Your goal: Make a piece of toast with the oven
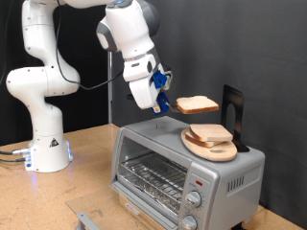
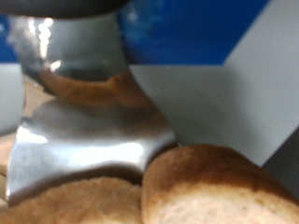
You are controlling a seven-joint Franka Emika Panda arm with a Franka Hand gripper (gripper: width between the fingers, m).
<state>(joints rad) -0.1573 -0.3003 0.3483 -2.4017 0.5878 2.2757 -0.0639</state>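
Note:
In the exterior view my gripper (image 1: 165, 103) is shut on a metal spatula that carries the piece of toast (image 1: 197, 103), a pale tan slice with a brown crust. It holds the slice level in the air, just above the top of the oven (image 1: 182, 172). The silver oven has a glass front with a wire rack behind it and two round knobs at its right. The wrist view is close and blurred. It shows the shiny metal spatula (image 2: 84, 159), a brown crust (image 2: 89, 89) by it, and more bread (image 2: 215, 187) below.
A round wooden plate (image 1: 196, 146) with further bread slices (image 1: 209, 133) lies on the oven's top, under the held slice. A black stand (image 1: 233, 107) rises behind the plate. The arm's white base (image 1: 43, 144) stands at the exterior view's left. A grey flat piece (image 1: 86, 218) lies at the bottom.

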